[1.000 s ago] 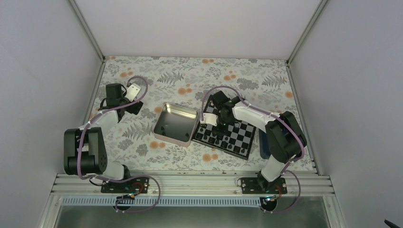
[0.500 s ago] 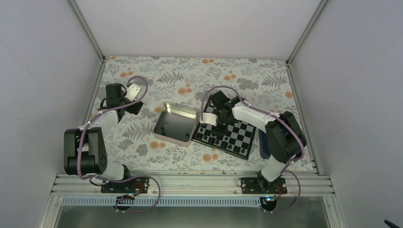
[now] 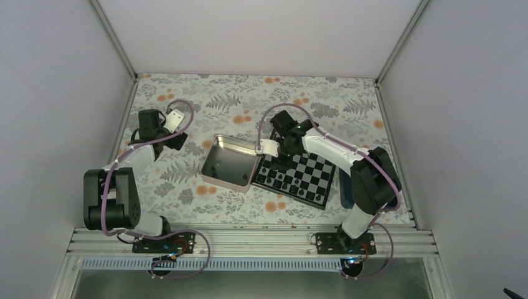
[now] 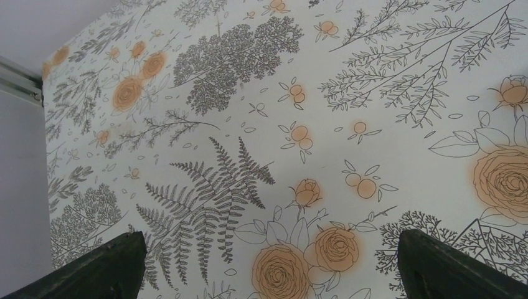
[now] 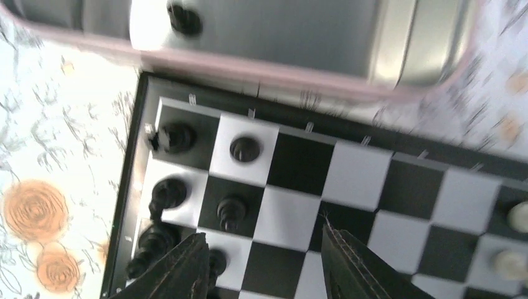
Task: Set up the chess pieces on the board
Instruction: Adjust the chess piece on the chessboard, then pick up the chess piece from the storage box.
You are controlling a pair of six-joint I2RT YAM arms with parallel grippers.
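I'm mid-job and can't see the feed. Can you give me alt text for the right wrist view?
The right gripper hangs open and empty over the board, beside a corner where several black chess pieces stand in two rows along its edge. Past the board lies the silver tin with one of its black pieces in view; two white pieces show at the right edge.

The top view looks down from above and behind the arm bases over the whole table point(image 3: 348, 99). The left wrist view sits close over bare table ahead of the left gripper point(image 4: 271, 233). The right wrist view looks steeply down past the right gripper point(image 5: 263, 232) at the board point(image 5: 358, 174), with the tin point(image 5: 280, 31) beyond; the top view shows both.
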